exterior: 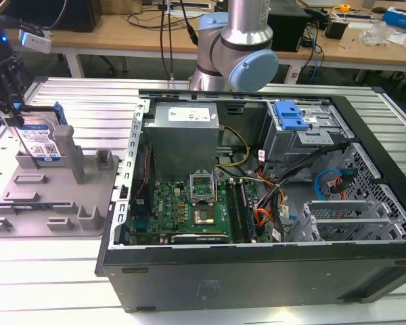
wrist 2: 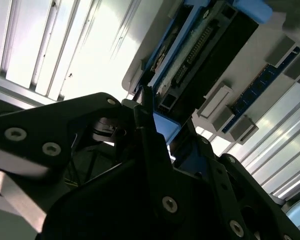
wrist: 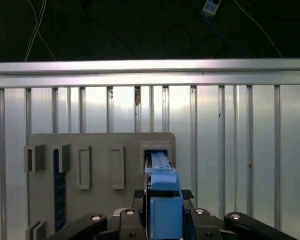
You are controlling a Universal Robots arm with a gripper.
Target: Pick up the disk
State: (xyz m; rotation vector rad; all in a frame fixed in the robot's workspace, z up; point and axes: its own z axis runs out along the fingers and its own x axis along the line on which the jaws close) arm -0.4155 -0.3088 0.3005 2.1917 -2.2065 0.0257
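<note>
At the exterior view's left, the black gripper (exterior: 13, 112) hangs over the grey plastic fixture plate with upright posts (exterior: 88, 196), which lies flat on the ribbed aluminium worktop (exterior: 88, 101). The flat silver metal disk with a white-and-blue label and blue plastic side rails (exterior: 39, 141) stands on edge in a slot at the far end of that plate, just beside a taller grey post (exterior: 69, 150). The gripper's tips reach down to the disk's upper edge.

In the first wrist view the disk's blue rail (wrist: 162, 200) runs straight between the two black jaws (wrist: 162, 220), which sit close on either side of it; the jaws look narrow and closed against the rail, holding the disk while its lower end is seated in the plate's slot (wrist: 157, 155). In the second wrist view the disk's (wrist 2: 205, 45) connector edge and blue rail show beyond the gripper body (wrist 2: 140, 190).

To the exterior view's right of the plate lies an open black computer case (exterior: 257, 223) with a green motherboard (exterior: 183, 210) and a blue plastic drive-bay bracket (exterior: 289, 115).
</note>
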